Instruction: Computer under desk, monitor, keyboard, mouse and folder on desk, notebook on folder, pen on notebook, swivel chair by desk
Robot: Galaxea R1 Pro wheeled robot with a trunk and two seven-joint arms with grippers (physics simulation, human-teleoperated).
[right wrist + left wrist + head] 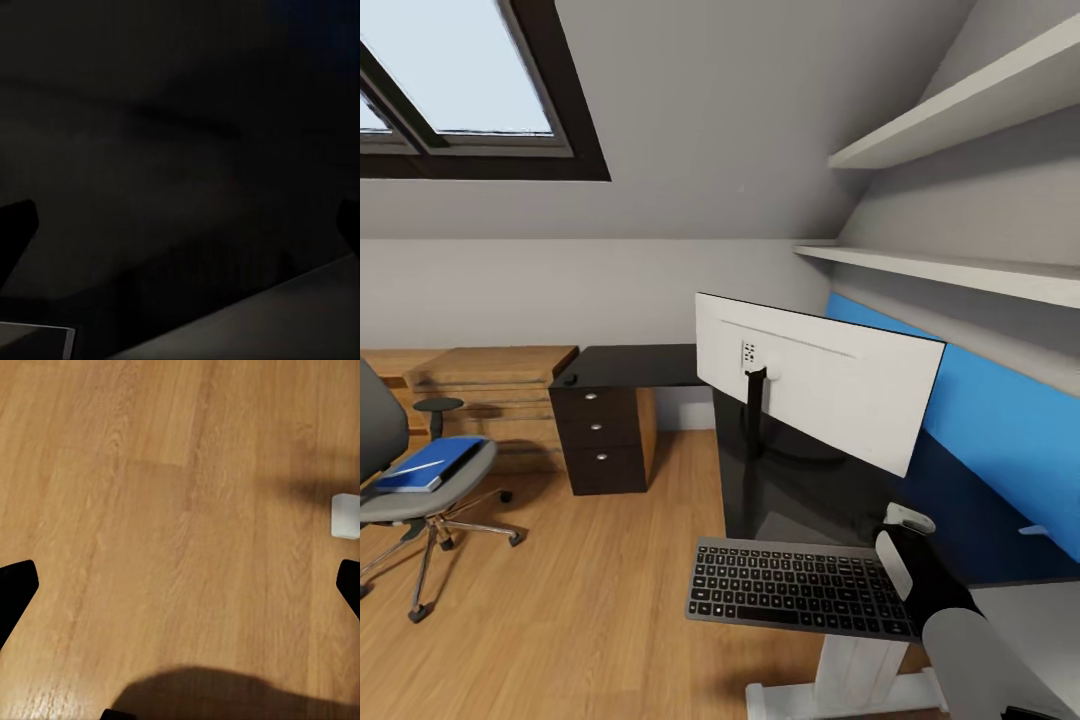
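Keyboard placed; folder not yet moved.
Monitor [820, 395] and keyboard [800, 588] sit on the surface [645, 365]; folder [432, 464] lies on the chair [420, 490], far from both wide-open, empty fingers.

Even, soft daylight across the head view, from the dark-framed skylight [455, 85] at upper left, its panes blown out to pale blue-white. Faint sheen and dim reflections on the glossy black desk top [790, 490]; gentle shading beneath the white wall shelves [960, 265]. Sharp and noise-free, with wide-angle stretching toward the edges. Warm and moderately bright in the left wrist view, slightly soft, with a broad blurred shadow over the light-brown wooden floor [172, 510] and a darker band near one edge. Very dim, nearly black, in the right wrist view, low in contrast, murky, detail barely legible.
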